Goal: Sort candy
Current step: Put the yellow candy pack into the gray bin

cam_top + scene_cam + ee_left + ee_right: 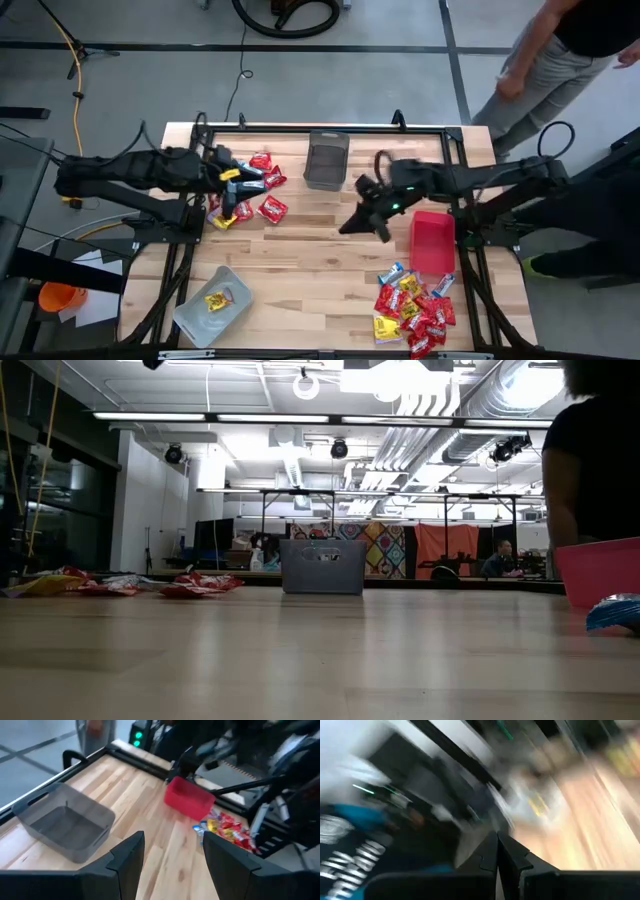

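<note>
Shiny flat candy wrappers, red/yellow/blue-white, heaped at near right tabletop corner [412, 312] beside red plastic bin [432, 241], w/ second cluster [247, 196] by far left edge under left claw [240, 180], fingers [127, 860] spread & gripping nothing. One yellow packet [217, 299] in clear grey tray [198, 318] near front left; dark grey plastic bin [326, 159] at far edge, mid. Right claw [368, 212] clenched empty over bare wood planks at centre, open room all round.

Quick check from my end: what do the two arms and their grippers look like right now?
Both arms are dark, jointed and matte. The left gripper has two broad, flat black fingers with angular edges. The right gripper shows a small green light on its wrist, and black cables loop along the arm behind it.
</note>
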Tool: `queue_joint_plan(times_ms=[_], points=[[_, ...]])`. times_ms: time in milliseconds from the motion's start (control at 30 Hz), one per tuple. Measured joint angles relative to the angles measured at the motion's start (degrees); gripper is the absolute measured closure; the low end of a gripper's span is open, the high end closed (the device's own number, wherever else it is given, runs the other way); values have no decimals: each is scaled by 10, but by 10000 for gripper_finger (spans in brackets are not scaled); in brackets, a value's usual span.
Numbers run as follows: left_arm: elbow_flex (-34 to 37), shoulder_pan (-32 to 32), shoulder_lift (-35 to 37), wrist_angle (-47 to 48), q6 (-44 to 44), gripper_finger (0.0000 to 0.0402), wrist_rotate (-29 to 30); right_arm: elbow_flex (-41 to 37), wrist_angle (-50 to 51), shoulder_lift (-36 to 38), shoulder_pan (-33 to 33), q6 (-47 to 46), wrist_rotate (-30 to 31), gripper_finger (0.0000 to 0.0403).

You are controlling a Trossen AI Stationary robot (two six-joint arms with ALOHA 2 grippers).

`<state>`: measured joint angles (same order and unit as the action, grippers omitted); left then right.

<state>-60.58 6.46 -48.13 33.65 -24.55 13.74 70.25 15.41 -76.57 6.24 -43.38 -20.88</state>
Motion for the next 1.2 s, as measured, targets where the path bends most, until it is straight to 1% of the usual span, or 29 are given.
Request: queue_joint_plan(times_ms=[100, 200, 267, 333, 500, 600, 700, 767, 833, 900, 967, 1100, 1200], points=[[0, 0, 23, 4, 22, 213, -7, 64, 222, -26, 16, -20, 22, 393], [0, 0, 41, 22, 41, 213, -7, 83, 382, -43, 47, -66, 51, 366], [0, 0, 47, 32, 53, 213, -4, 69, 443, -46, 76, -123, 54, 338], [0, 0, 51, 47, 57, 213, 5, 47, 467, -44, 111, -198, 53, 306], [0, 0, 50, 47, 64, 213, 7, 6, 460, -40, 195, -356, 50, 228], [0, 0, 47, 47, 67, 213, 7, -25, 458, -42, 241, -461, 50, 203], [0, 0, 46, 47, 67, 213, 7, -71, 448, -44, 288, -582, 56, 197], [0, 0, 46, 47, 62, 213, 8, -105, 408, -44, 317, -649, 68, 197], [0, 0, 45, 47, 52, 213, 8, -137, 368, -44, 338, -698, 88, 196], [0, 0, 46, 47, 42, 213, 9, -166, 327, -44, 352, -739, 122, 196], [0, 0, 46, 46, 32, 213, 12, -190, 302, -44, 361, -766, 145, 196], [0, 0, 46, 46, 20, 213, 29, -224, 296, -44, 369, -798, 169, 196], [0, 0, 46, 46, 7, 213, 36, -235, 289, -45, 370, -793, 175, 196]])
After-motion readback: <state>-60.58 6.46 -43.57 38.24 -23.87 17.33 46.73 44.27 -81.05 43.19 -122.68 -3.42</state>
